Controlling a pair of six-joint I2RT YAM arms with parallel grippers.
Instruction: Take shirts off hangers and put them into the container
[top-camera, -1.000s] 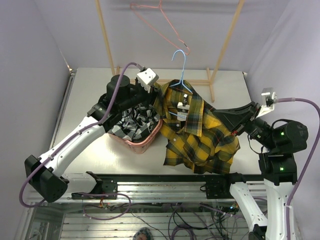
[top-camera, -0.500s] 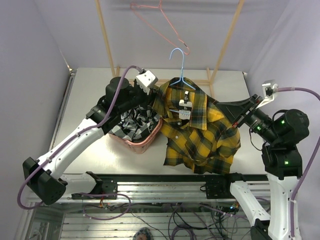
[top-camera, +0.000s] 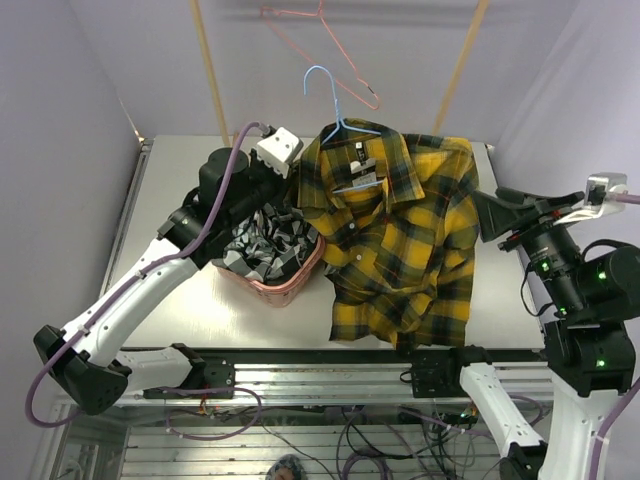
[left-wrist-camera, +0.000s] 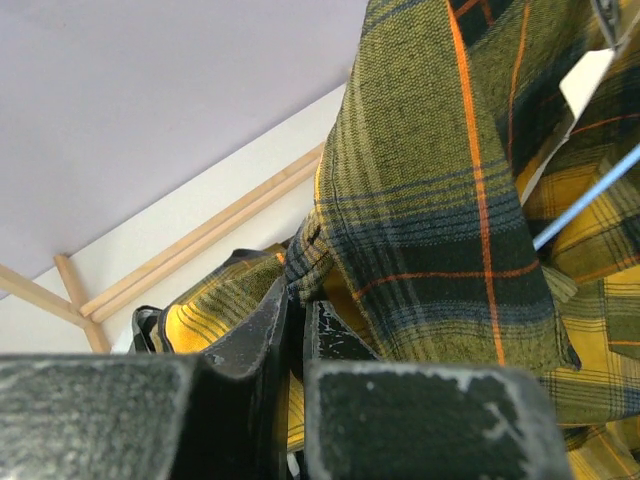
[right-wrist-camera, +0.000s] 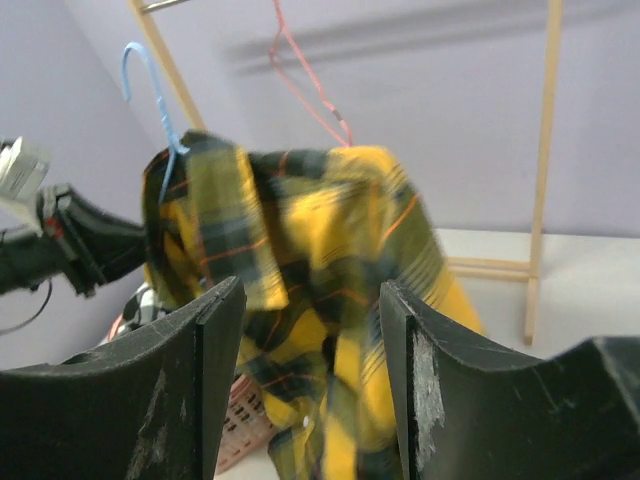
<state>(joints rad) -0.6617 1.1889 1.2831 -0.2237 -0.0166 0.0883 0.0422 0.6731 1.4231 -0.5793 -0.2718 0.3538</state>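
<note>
The yellow-and-black plaid shirt (top-camera: 400, 240) hangs spread out above the table on the light blue hanger (top-camera: 325, 95), whose hook touches nothing I can see. My left gripper (top-camera: 292, 178) is shut on a fold of that shirt at its left shoulder; in the left wrist view the fabric (left-wrist-camera: 420, 200) is pinched at the tips of my left gripper (left-wrist-camera: 298, 300). My right gripper (top-camera: 482, 205) stands open just right of the shirt, holding nothing; its wrist view shows the shirt (right-wrist-camera: 320, 260) blurred beyond the right gripper (right-wrist-camera: 310, 290). The black-and-white shirt (top-camera: 262, 245) lies in the pink container (top-camera: 290, 290).
An empty pink hanger (top-camera: 325, 55) hangs high on the wooden rack, whose poles (top-camera: 205, 70) rise behind the table. The rack's foot bars (left-wrist-camera: 200, 240) lie on the table behind the container. Purple walls close in on both sides.
The right gripper has opened, let go of the yellow shirt and drawn back to the right. The shirt and blue hanger have risen and spread, still in the left gripper.
</note>
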